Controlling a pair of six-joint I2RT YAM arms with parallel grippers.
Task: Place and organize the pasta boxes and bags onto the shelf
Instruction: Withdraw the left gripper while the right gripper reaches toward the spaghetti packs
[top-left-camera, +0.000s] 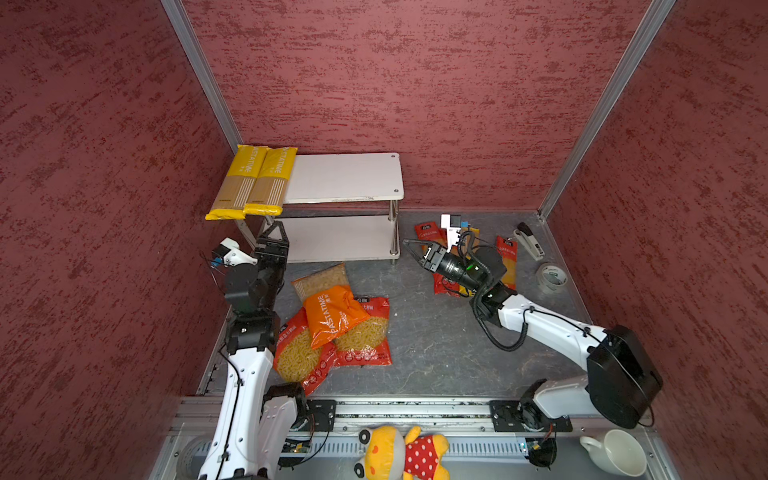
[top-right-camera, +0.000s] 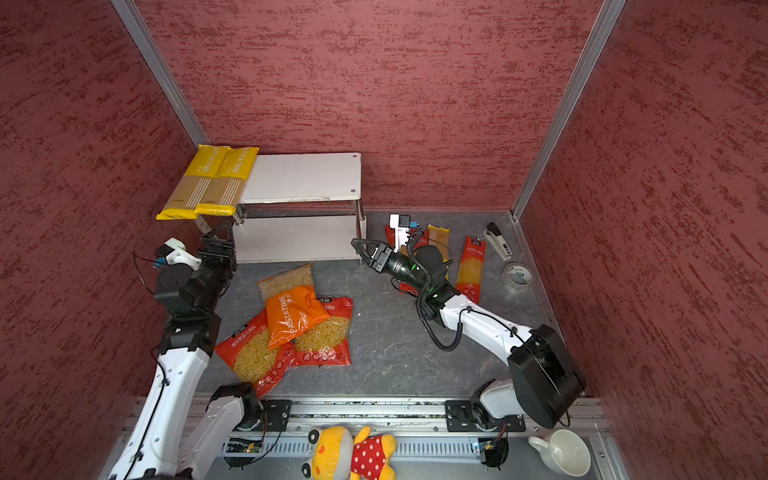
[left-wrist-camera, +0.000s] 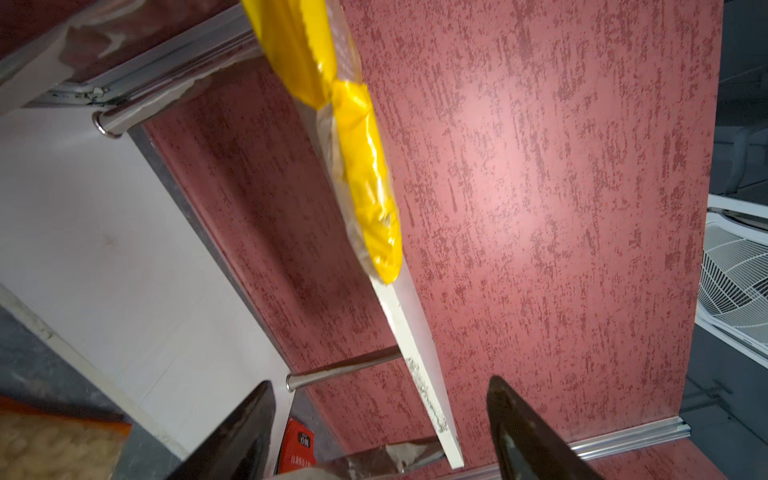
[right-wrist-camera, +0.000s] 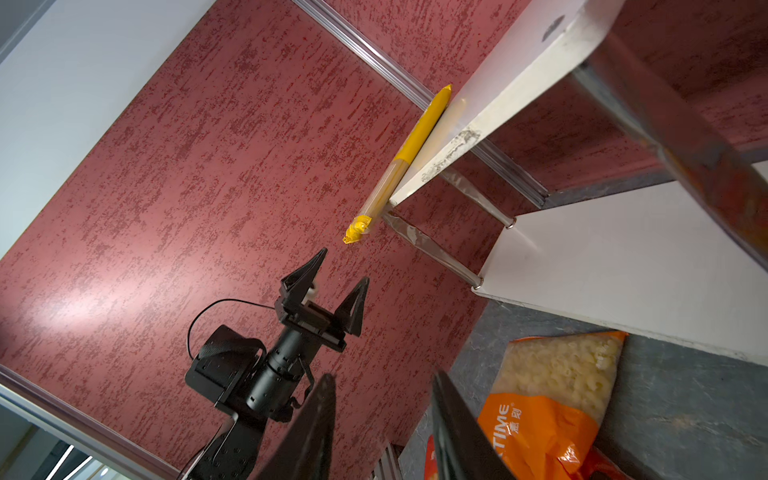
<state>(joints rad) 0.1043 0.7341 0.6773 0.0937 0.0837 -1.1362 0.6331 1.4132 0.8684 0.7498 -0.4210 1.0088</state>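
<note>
In both top views the shelf (top-left-camera: 349, 176) stands against the back wall. Two yellow packs (top-left-camera: 253, 183) lie side by side on the left end of its top board, and their near ends jut past the front edge. The left pincer (top-left-camera: 276, 227) points level just below those ends, beside the shelf's left front post, and touches nothing. Just right of the shelf's right front post, the right pincer (top-left-camera: 413, 251) hovers with its jaws apart and empty. Its arm lies over the red packs (top-right-camera: 471, 266) and a third yellow pack (top-right-camera: 438, 235) on the desk (top-left-camera: 436, 345). In front of the shelf an orange bag (top-left-camera: 332, 313) lies across two red bags (top-left-camera: 365, 336).

In the left wrist view the left pincer's fingers (left-wrist-camera: 249, 424) stand wide apart around bare air. The yellow ends hang off the top board above them.

In the right wrist view the right pincer's gap (right-wrist-camera: 384, 382) is empty. Beyond it the left pincer (right-wrist-camera: 345, 266) stands open under a pack end.

The spaghetti packs appear to be the step in hand, with two up and the lower board bare. The next move likely calls for the left pincer to go down to the orange bag in front of the shelf. The overhanging ends may also want a push toward the wall.
</note>
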